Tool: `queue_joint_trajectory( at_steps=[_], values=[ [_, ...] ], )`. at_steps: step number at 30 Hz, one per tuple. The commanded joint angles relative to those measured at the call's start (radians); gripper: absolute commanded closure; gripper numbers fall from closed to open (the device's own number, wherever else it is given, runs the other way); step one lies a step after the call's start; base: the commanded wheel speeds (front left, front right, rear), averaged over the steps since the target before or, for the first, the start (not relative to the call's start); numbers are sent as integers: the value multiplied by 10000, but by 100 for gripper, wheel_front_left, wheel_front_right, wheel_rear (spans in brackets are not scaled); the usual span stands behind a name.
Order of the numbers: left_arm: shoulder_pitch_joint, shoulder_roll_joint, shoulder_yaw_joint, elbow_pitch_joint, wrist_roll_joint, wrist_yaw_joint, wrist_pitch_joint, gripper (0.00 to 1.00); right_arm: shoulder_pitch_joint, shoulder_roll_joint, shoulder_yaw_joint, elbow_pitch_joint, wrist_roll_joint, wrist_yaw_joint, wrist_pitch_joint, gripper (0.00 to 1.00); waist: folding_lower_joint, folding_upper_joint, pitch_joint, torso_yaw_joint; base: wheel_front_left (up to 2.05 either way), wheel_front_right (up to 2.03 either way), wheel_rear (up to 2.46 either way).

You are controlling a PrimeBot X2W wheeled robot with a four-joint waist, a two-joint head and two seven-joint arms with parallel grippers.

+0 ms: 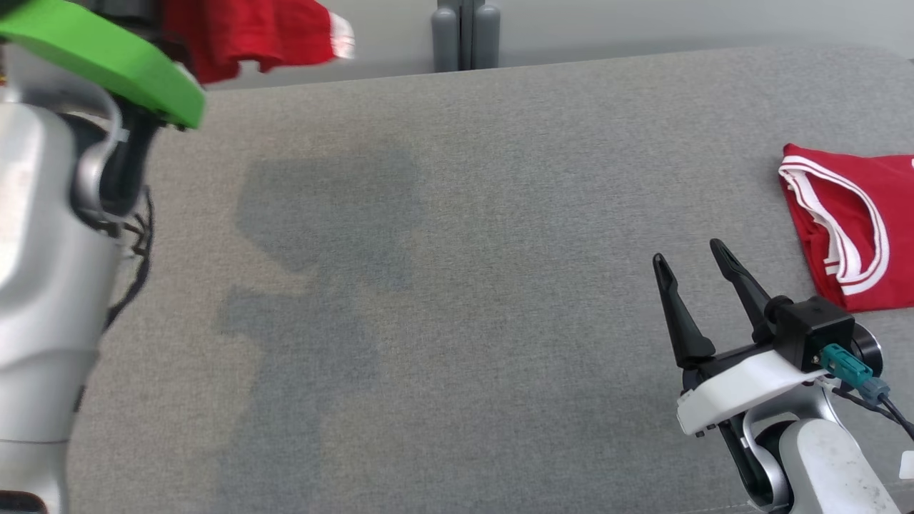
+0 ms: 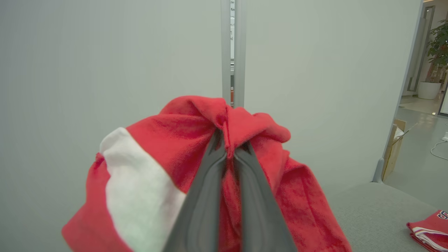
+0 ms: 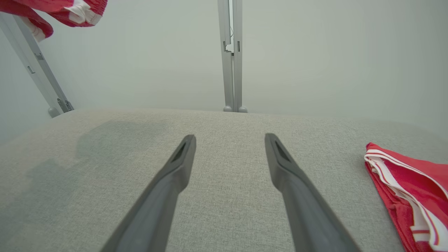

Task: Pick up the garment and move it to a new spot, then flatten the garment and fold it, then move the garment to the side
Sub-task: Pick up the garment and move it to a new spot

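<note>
The left gripper (image 2: 229,150) had its two dark fingers (image 2: 206,196) pressed together on a bunch of the red garment (image 2: 168,140), a fold of cloth pinched between the tips. The garment hung in loose folds around both fingers, with a white patch (image 2: 140,196) to their left. Behind it stood pale wall panels (image 2: 105,70) joined by a grey post (image 2: 239,52). At the lower right lay the grey table (image 2: 367,210), with a folded red piece (image 2: 428,229) with white stripes at its corner. A potted plant (image 2: 435,52) stood far off at the upper right.
</note>
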Motion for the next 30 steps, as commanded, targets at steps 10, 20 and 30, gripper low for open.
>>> queue_joint_trajectory(
  at_steps=[10, 20, 30],
  values=[
    [1375, -2093, -1947, -165, 614, 240, -205, 100, -71, 156, 108, 189, 61, -15, -223, 0, 1, 0, 100, -1832, 0, 0, 0],
    [2601, -2767, -3015, 1831, 980, 83, -1034, 100, -77, 268, 86, 384, 45, -15, -428, 0, 1, 0, 479, -2800, 0, 0, 0],
    [3745, -2693, -2746, 2799, 506, -185, -2271, 0, 89, 262, -410, 365, -68, -15, -461, 0, 1, 0, 215, -2053, 0, 0, 0]
  ],
)
